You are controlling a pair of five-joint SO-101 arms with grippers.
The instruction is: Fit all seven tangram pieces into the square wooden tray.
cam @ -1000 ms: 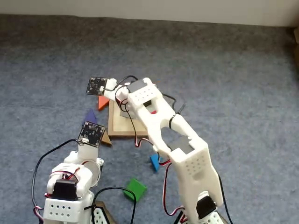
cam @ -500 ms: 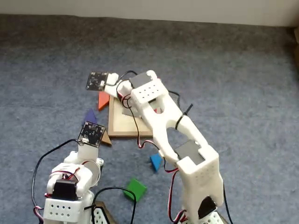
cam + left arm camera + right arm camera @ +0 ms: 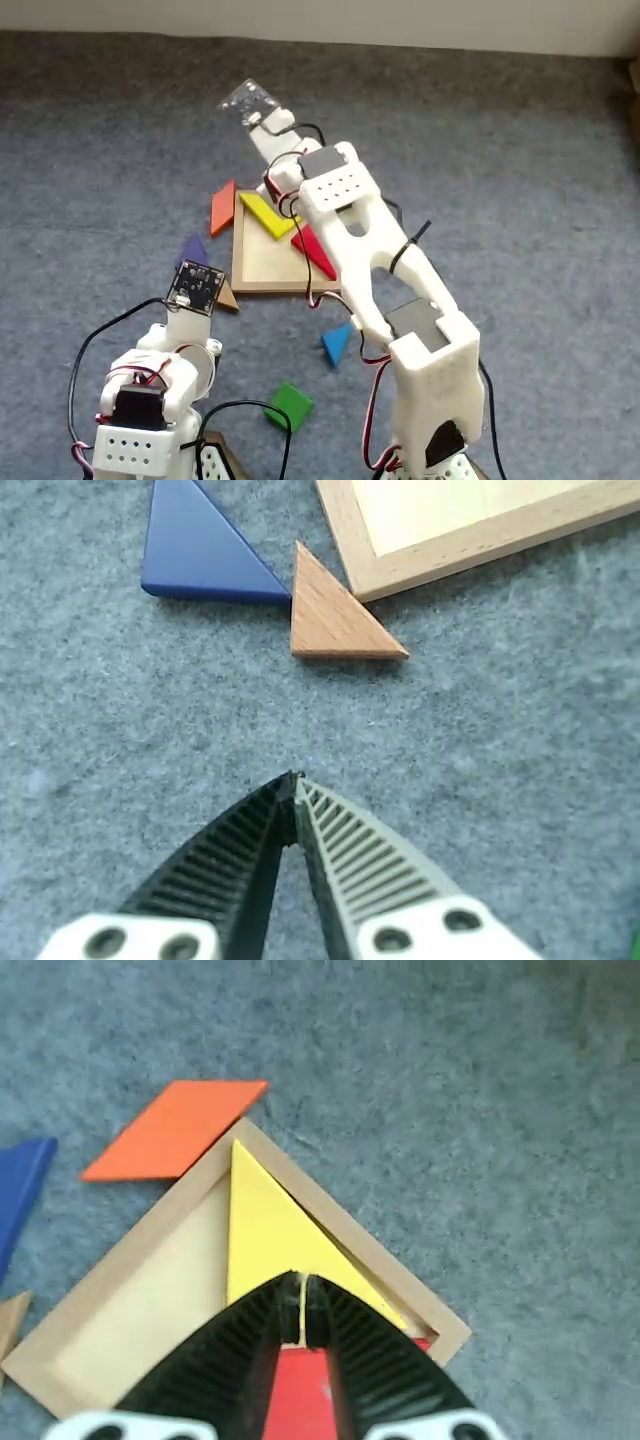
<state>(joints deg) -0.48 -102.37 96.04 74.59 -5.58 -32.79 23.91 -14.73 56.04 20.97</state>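
Observation:
The square wooden tray (image 3: 256, 282) holds a yellow triangle (image 3: 265, 214) and a red triangle (image 3: 312, 252), the red one partly hidden under the right arm. My right gripper (image 3: 302, 1282) is shut and empty, hanging over the yellow triangle (image 3: 262, 1230) in the tray (image 3: 398, 1272). An orange parallelogram (image 3: 222, 207) lies just outside the tray's left rim. My left gripper (image 3: 295, 782) is shut and empty above the carpet, short of a wooden triangle (image 3: 330, 615) and a dark blue triangle (image 3: 200, 550) that touch at a corner beside the tray's corner (image 3: 450, 535).
A light blue triangle (image 3: 335, 345) and a green square (image 3: 290, 405) lie on the grey carpet between the two arm bases. The right arm (image 3: 370, 260) stretches over the tray's right side. Open carpet lies to the far left and right.
The right arm lifted and swung its wrist toward the far side, uncovering the yellow and red triangles in the tray. The left arm stayed still.

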